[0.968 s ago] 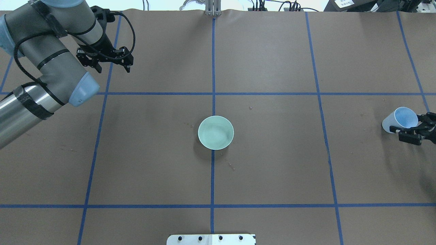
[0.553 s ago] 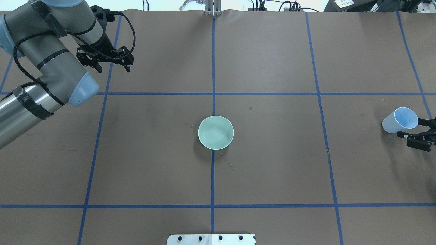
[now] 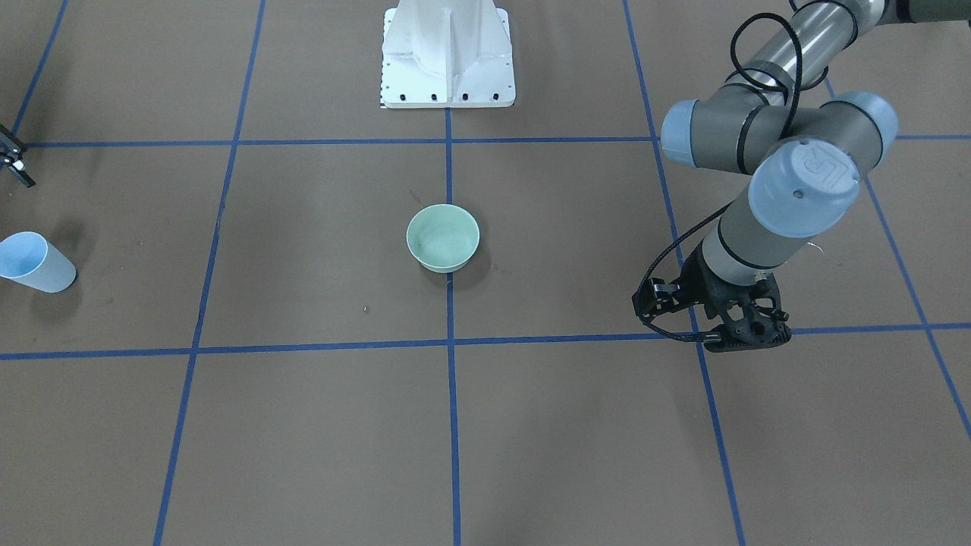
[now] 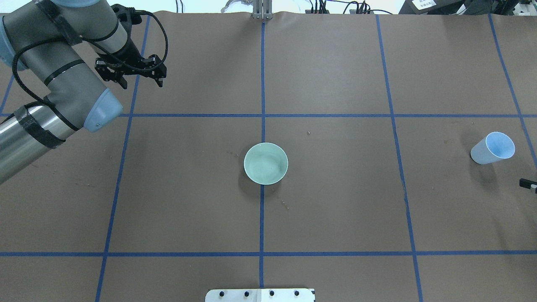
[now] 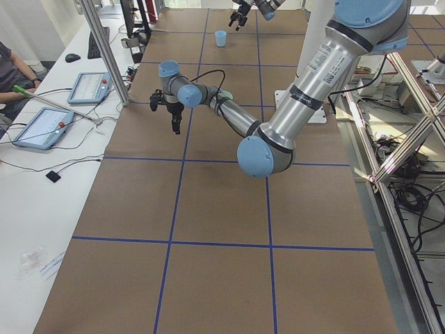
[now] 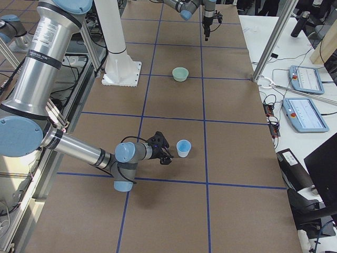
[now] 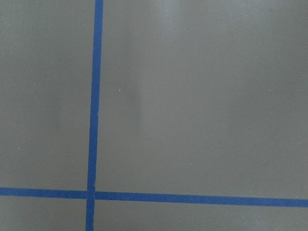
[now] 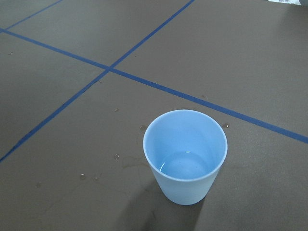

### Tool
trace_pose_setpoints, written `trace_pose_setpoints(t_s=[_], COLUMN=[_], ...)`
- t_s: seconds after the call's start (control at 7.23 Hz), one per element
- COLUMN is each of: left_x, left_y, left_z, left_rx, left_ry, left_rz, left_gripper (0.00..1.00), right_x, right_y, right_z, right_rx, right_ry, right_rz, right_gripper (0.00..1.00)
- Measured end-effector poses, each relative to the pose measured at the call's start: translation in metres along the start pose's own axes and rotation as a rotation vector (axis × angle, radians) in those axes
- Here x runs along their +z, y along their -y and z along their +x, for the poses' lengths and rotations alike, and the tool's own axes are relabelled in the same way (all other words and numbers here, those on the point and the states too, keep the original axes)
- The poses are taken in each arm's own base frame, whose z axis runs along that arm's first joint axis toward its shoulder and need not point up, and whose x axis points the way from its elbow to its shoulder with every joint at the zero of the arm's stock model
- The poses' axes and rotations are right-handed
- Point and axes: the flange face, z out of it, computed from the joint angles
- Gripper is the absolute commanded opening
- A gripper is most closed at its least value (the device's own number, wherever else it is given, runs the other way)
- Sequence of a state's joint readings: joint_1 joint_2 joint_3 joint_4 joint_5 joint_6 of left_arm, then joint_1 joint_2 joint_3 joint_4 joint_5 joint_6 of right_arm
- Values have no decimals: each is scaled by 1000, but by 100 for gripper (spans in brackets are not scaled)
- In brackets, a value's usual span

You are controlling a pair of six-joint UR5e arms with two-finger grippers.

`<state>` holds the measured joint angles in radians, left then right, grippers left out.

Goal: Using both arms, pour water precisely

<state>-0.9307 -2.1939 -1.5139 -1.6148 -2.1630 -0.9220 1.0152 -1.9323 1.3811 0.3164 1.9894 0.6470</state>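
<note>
Inside blue cup (image 8: 185, 192), water (image 8: 185, 166) visible from right wrist only — overhead, left claw (image 4: 142, 85) apart, right claw (image 4: 527, 183) — state unclear.

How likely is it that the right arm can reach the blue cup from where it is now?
Probably yes. The blue cup stands upright on the table, apart from the right arm's fingers but just ahead of them, with nothing between; the wrist view shows it unobstructed.

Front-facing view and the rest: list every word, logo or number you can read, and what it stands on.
"UR": logo on the blue joint cap of the left arm.
Tube sticker on the left arm: too small to read.
Tube label on the right arm: too small.
White card beyond the table: blurred.
</note>
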Motion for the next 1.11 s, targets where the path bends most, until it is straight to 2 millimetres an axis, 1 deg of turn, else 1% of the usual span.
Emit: trace_pose_setpoints(t_s=[0.14,0.28,0.41,0.55,0.69,0.83,0.97,1.11], left_x=[-1,2,6,12,22,34,47,62], left_y=[-21,-50,-75,-100,-128,-164,-202,-234], left_z=[23,50,72,92,113,141,172,197], left_rx=[-27,-49,-62,-70,-66,-53,-33,-3], left_ry=[-25,-51,-69,-79,-79,-80,-83,-77], left_rz=[-6,-24,-44,-58,-60,-67,-76,-72], left_gripper=[99,100,100,100,100,100,99,99], right_x=[-7,-8,-7,-2,5,13,19,25], right_y=[29,76,113,141,165,183,192,199], right_z=[14,34,48,60,71,85,100,115], right_rx=[33,78,115,156,199,210,177,129], right_ry=[9,18,18,0,-34,-79,-135,-188], right_rz=[-8,-22,-34,-50,-74,-113,-166,-232], right_gripper=[99,99,99,99,99,99,99,99])
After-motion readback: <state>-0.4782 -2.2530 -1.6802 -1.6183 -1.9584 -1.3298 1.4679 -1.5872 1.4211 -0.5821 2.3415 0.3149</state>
